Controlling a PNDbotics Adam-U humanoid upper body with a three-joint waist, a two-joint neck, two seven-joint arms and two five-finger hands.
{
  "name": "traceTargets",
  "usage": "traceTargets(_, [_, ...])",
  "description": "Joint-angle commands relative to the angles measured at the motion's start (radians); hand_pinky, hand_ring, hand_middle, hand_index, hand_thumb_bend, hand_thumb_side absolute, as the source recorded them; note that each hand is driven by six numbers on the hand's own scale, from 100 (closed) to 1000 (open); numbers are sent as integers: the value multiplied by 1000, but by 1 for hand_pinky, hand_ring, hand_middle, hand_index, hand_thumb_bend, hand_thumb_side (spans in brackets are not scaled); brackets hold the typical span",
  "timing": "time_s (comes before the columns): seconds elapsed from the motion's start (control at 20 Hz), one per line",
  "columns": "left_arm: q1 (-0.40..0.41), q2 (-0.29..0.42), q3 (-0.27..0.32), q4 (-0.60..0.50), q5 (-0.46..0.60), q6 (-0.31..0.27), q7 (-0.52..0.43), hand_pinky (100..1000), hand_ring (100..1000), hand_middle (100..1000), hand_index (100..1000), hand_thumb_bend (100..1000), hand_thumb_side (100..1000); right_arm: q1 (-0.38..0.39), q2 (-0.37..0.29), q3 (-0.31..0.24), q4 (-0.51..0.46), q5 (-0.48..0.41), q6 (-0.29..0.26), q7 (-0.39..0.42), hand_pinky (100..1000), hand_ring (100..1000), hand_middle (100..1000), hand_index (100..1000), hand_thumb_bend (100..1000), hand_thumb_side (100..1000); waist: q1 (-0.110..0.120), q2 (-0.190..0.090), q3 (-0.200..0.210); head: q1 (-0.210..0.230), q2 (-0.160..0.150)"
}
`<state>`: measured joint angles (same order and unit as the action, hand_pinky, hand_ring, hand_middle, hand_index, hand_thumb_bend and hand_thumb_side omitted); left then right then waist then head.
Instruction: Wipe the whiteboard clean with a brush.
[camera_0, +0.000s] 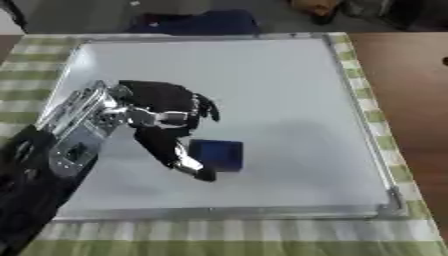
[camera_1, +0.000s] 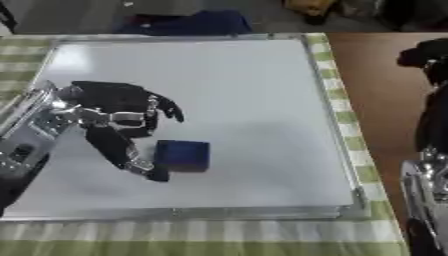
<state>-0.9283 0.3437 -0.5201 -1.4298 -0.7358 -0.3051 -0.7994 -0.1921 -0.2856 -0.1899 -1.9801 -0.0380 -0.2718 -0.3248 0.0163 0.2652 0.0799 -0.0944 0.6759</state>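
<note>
Left hand (camera_0: 166, 117) hovers over the whiteboard (camera_0: 280, 80), fingers spread and relaxed, thumb beside the blue brush (camera_0: 217, 155), gripping nothing.

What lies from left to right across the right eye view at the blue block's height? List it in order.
Left hand → blue brush block → bare whiteboard → green checked cloth → brown table → right arm.

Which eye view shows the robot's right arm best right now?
The right eye view: the right arm runs down its right edge, beside the whiteboard, with its hand at the top. The left eye view shows only a fingertip of it, and the left hand by the blue brush.
</note>
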Motion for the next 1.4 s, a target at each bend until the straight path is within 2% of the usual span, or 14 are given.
traceTargets(0.05, [-25, -12, 2, 31, -34, -28, 13, 705, 851, 840, 100, 574, 844, -3, -9, -4, -20, 2, -1, 5, 554, 549, 426, 543, 100, 889, -3, -14, -2, 3, 10])
traceTargets(0.45, [-17, -37, -4, 86, -81, -68, 56, 691, 843, 849, 100, 502, 705, -5, -3, -4, -20, 5, 1, 8, 554, 549, 423, 540, 100, 888, -6, -6, -3, -6, 14])
traceTargets(0.75, [-11, -60, -2, 131, -106, -69, 89, 666, 821, 832, 100, 405, 621, -6, 2, -3, -20, 7, 0, 11, 554, 549, 421, 539, 100, 889, -10, 0, -12, -6, 9])
traceTargets(0.85, [-9, -67, 1, 144, -113, -65, 99, 655, 809, 822, 100, 348, 602, -6, 3, -2, -20, 8, 0, 13, 554, 548, 421, 538, 100, 890, -11, 1, -12, -6, 6])
traceTargets(1.2, [-6, -89, 9, 171, -120, -48, 132, 627, 782, 785, 100, 271, 612, -6, 6, -1, -20, 10, 1, 16, 555, 548, 420, 537, 100, 890, -13, 5, -12, -4, 1])
traceTargets(1.4, [-6, -96, 7, 175, -118, -43, 136, 621, 777, 769, 100, 261, 609, -5, 7, -1, -20, 11, 2, 18, 555, 548, 419, 537, 100, 890, -13, 6, -10, -3, 0])
